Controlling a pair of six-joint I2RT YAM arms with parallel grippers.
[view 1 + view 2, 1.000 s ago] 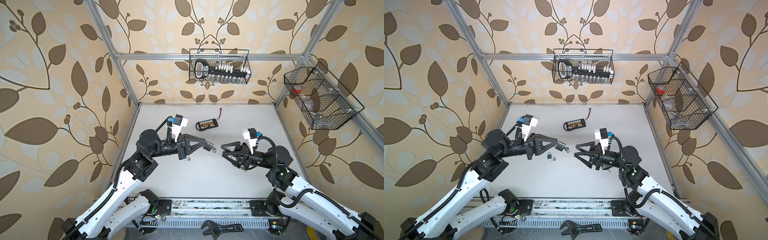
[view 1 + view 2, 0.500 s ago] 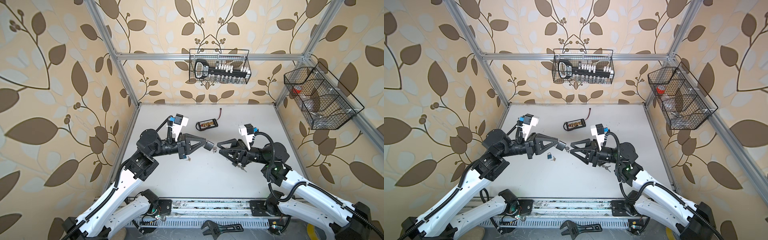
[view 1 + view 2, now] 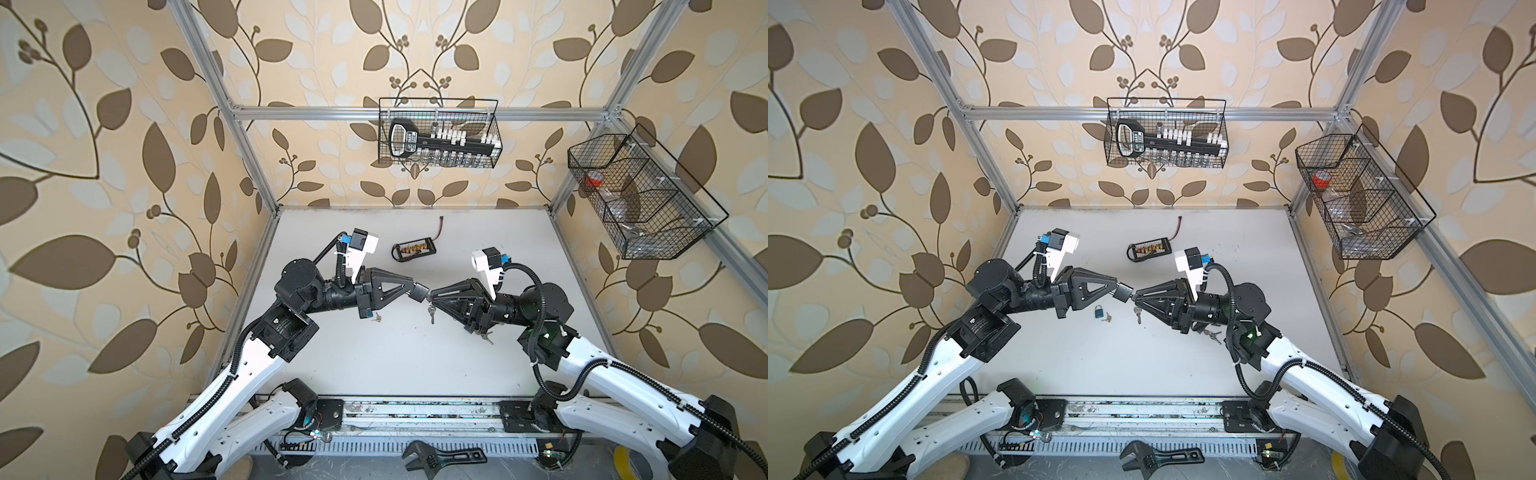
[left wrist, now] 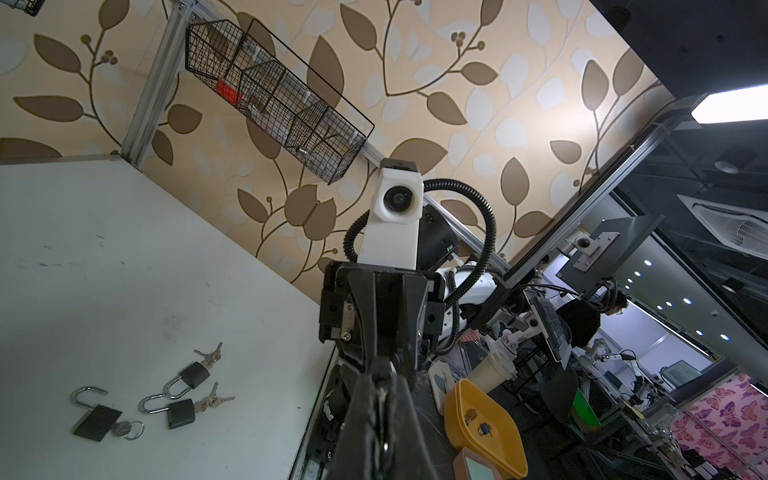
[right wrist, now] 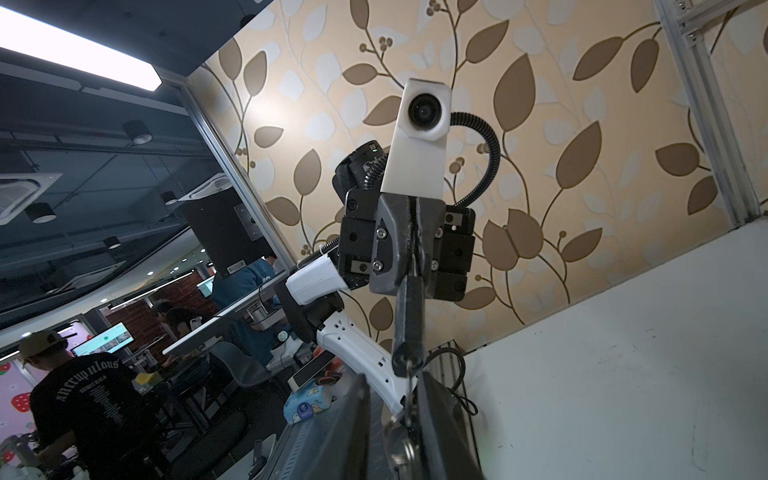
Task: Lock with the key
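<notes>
In both top views a small black padlock [image 3: 420,293] [image 3: 1123,293] hangs in the air over the middle of the table, with my left gripper [image 3: 412,289] shut on it. The right wrist view shows the lock edge-on [image 5: 409,316], with the key [image 5: 409,388] sticking out of its end. My right gripper [image 3: 434,296] [image 5: 392,378] meets the lock tip to tip. Its jaws stand narrowly apart, one on each side of the key, and a gap still shows on one side. A spare key [image 3: 432,316] dangles from the ring.
Three more padlocks [image 4: 180,413] with keys lie on the table under my right arm. A blue padlock [image 3: 1099,311] lies below my left gripper. A black battery pack [image 3: 414,249] sits further back. Wire baskets [image 3: 438,133] [image 3: 640,199] hang on the walls.
My right gripper has moved left up to the padlock, and its jaws have narrowed around the key. The left gripper has kept still with the lock.
</notes>
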